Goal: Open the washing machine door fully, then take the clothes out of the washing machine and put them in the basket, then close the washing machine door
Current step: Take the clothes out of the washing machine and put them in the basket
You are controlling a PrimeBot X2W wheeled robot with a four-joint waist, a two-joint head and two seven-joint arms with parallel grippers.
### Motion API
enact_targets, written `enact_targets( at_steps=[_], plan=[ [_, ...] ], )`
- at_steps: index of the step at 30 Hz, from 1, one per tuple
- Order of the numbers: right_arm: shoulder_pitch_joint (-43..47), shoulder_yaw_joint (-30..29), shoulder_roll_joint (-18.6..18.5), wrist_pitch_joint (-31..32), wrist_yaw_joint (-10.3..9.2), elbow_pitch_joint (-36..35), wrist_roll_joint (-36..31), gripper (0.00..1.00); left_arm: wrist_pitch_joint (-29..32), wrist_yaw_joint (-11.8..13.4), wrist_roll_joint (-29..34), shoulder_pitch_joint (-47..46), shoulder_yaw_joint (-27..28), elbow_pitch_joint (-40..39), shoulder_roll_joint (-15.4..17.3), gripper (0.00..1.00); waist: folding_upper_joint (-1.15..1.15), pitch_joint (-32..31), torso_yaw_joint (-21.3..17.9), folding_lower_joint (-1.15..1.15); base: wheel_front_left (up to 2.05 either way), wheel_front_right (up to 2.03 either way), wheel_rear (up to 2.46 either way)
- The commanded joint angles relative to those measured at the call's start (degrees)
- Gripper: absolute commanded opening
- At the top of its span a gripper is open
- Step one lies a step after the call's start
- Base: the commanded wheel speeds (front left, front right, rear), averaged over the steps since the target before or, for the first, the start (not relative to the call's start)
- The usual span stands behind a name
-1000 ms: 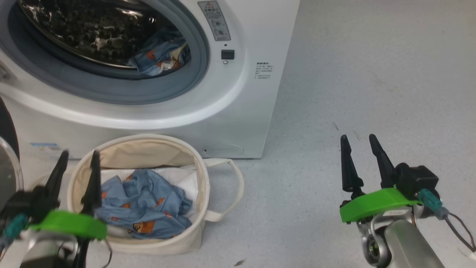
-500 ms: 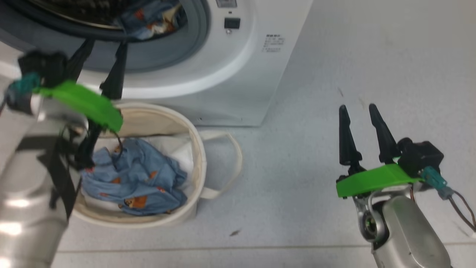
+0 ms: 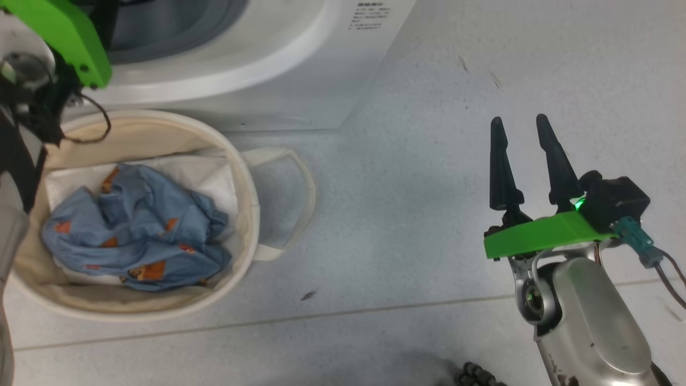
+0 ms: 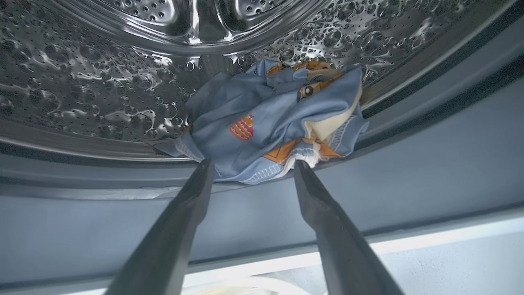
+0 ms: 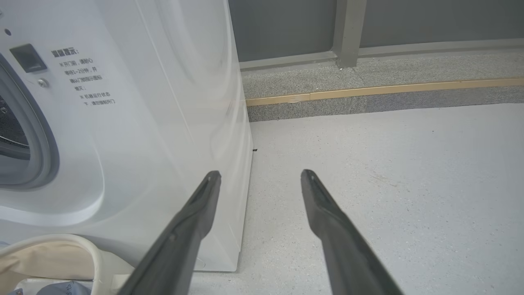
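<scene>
While your left gripper (image 4: 252, 162) spreads wide and empty, tips just beside the blue printed garment (image 4: 262, 119) at the washing machine drum (image 4: 82, 82) lip, your right gripper (image 3: 519, 119) hangs open, empty, above the floor (image 3: 402, 214); second garment (image 3: 134, 225) in basket (image 3: 244, 177).

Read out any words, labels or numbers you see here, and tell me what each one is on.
"1~2": within the label of small Chinese print on the washing machine front, right wrist view; its other characters are too blurred to quote with confidence.
The same label in the head view: too small to read.
Clothes in the drum: cartoon pictures, no legible writing.
</scene>
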Motion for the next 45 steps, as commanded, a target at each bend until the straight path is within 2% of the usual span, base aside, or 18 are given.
enact_targets(
  at_steps=[1,4,15,22,33,34,35,36,45],
  plan=[
    [-0.5,0.7,0.7,-0.3,0.05,-2.1,-0.5,1.0,0.4,-0.3,-0.7,-3.4,0.8,-0.9,2.7,1.0,0.0,1.3,-0.9,-0.01,0.0,0.0,0.0],
    [-0.7,0.7,0.8,-0.3,0.05,-2.4,-0.8,1.0,0.4,-0.3,-0.9,-7.4,-1.4,1.4,2.9,1.0,0.0,2.8,-1.1,-0.01,0.0,0.0,0.0],
    [-1.5,0.3,0.9,-0.3,0.05,-4.0,-1.7,1.0,3.8,-0.3,-0.9,-19.9,-6.7,10.4,0.6,1.0,0.0,8.1,-1.1,-0.01,0.0,0.0,0.0],
    [-1.4,0.1,0.9,-0.3,0.05,-4.7,-2.1,1.0,7.6,-0.3,-0.8,-24.1,-8.5,15.8,-1.1,1.0,0.0,10.2,-0.9,-0.01,0.0,0.0,0.0],
    [-2.0,0.0,0.9,-0.3,0.05,-5.0,-2.2,1.0,9.6,-0.3,-0.7,-25.2,-11.8,17.2,-3.1,1.0,0.0,11.5,-0.4,-0.01,0.0,0.0,0.0],
    [-2.0,0.0,0.9,-0.3,0.05,-5.0,-2.2,1.0,9.9,-0.3,-0.8,-25.1,-12.1,17.2,-3.2,0.97,0.0,11.6,-0.4,-0.01,0.0,0.0,0.0],
    [-2.0,0.0,0.9,-0.3,0.05,-4.9,-2.2,1.0,9.9,-0.3,-1.0,-25.0,-12.4,16.9,-3.3,0.73,0.0,11.6,-0.4,-0.01,0.0,0.0,0.0],
    [-2.0,-0.1,0.9,-0.3,0.05,-4.8,-2.2,1.0,9.8,-0.3,-1.2,-25.0,-12.7,16.7,-3.2,0.0,0.0,11.6,-0.3,-0.01,0.0,0.0,0.0],
    [-2.0,-0.4,1.0,-0.3,0.05,-4.3,-2.3,1.0,4.4,-0.3,-3.5,-23.5,-15.6,12.3,-1.9,0.0,0.0,11.1,0.1,-0.01,0.0,0.0,0.0]
  ],
)
